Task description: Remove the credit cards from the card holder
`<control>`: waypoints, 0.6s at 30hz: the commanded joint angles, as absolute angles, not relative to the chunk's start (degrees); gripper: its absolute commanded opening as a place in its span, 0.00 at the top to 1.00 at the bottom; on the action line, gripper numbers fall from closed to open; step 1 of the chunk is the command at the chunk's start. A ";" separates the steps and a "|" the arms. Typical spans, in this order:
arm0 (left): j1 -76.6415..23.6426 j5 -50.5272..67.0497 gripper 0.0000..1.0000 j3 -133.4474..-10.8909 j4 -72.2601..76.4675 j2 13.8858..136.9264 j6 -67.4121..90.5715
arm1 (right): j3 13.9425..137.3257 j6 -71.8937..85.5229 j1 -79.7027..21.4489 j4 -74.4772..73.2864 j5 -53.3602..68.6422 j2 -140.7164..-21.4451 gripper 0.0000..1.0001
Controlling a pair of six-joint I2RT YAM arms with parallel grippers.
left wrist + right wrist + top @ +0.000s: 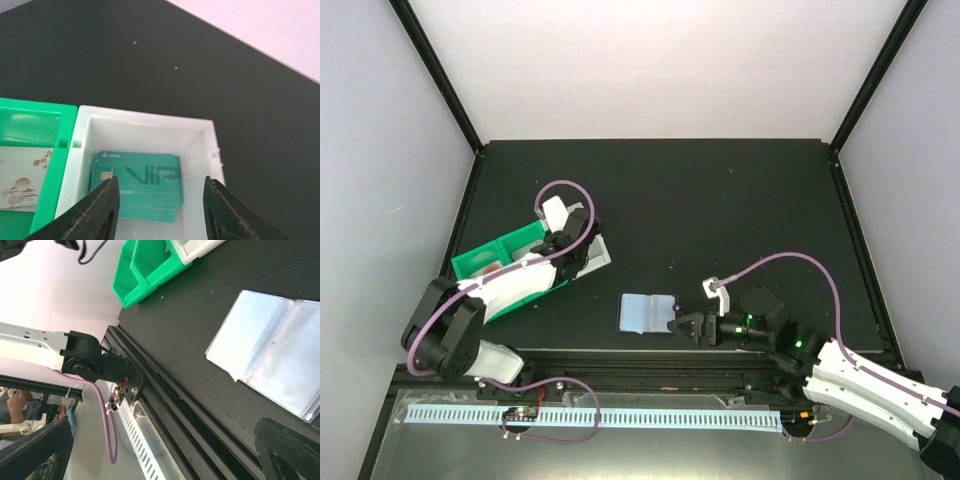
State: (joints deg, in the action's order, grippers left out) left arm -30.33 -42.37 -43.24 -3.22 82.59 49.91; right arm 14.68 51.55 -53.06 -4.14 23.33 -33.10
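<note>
- Dark fingers (107, 210) of the left gripper (161, 202) fill the bottom of the left wrist view; the jaws stand apart, released, with nothing held between them.
- Directly below them a small stack of teal credit cards (137, 185) lies flat on the floor of a white open bin (145, 127). The cards are slightly fanned, and the top one reads "VIP" with a small chip mark near its left end.
- Another credit card, the whitish one with reddish blossom print (22, 177), lies flat in the compartment of the green tray (35, 105) that shows just beside the bin.
- Tray and bin touch side by side at the left of the bench (720, 200), with the left arm reaching over them.
- Well apart from them, near the middle of the bench's near edge, the card holder (647, 312) lies opened flat. It is pale blue and translucent, with its centre fold running between two pockets.
- Just to the holder's right the right gripper (682, 325) hangs low over the bench, pointing at the holder. Its jaws are spread wide and released, one finger at each bottom corner of the right wrist view, and neither touches the sleeve.
- A black aluminium rail (650, 362) runs along the near edge of the bench, with a white slotted strip (620, 416) below it.
- Purple cables (790, 258) loop over both arms.
</note>
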 commanded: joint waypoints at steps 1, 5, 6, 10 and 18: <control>-29.95 -40.53 0.44 -43.56 -4.63 76.72 45.09 | 14.94 52.66 -53.29 -5.66 20.41 -32.69 0.00; -29.91 -34.09 0.18 -42.99 -5.38 70.85 38.31 | 15.92 53.45 -53.34 -9.48 17.23 -33.25 0.00; -29.96 -32.11 0.14 -42.57 -5.56 69.69 36.56 | 16.37 53.25 -53.30 -10.83 16.11 -33.35 0.00; -29.89 -26.66 0.06 -42.79 -12.41 65.10 33.53 | 18.37 52.25 -53.22 -14.61 12.71 -34.27 0.00; -29.84 -3.23 0.06 -43.31 -24.73 55.53 26.88 | 18.54 51.04 -53.26 -14.26 10.77 -39.20 0.04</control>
